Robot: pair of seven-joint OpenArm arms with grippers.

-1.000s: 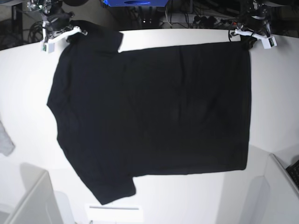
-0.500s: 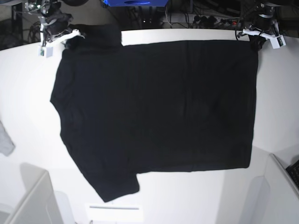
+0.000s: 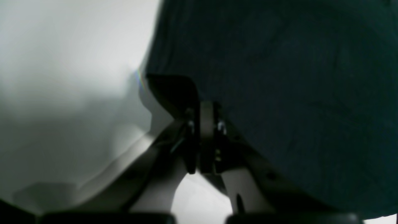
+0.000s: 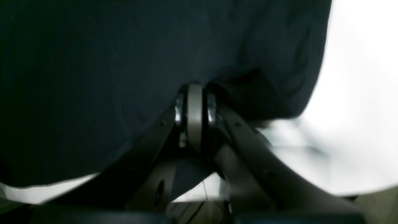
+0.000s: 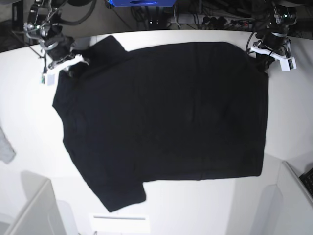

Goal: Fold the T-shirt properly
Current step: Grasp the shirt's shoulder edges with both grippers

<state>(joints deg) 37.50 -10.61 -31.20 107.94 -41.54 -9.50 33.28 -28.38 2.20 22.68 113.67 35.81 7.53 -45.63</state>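
1. The T-shirt [image 5: 166,117] lies spread on the white table [image 5: 29,112] with its far edge held up, plain black side up, covering most of the middle; no print shows from any view.
2. The left gripper [image 5: 262,55] sits at the shirt's far shoulder, beside the far sleeve. In the left wrist view its jaws are pressed together with black cloth bunched around the tips [image 3: 203,118], so it reads as clamped on the shirt.
3. The right gripper [image 5: 72,64] sits at the shirt's far hem corner. Its jaws are likewise closed, with cloth gathered over them [image 4: 194,102].
4. The step in hand looks like laying out or starting a fold along the shirt's far edge. To do it well, both arms should move together and level, so that edge stays taut and straight.
5. Keep each pinch firm; thin cloth can slip out of closed tips under tension.
6. The far sleeve hangs by the shoulder; keep it smooth before creasing.
7. A grey scrap [image 5: 5,146] lies well apart from the shirt's collar side and needs no attention.
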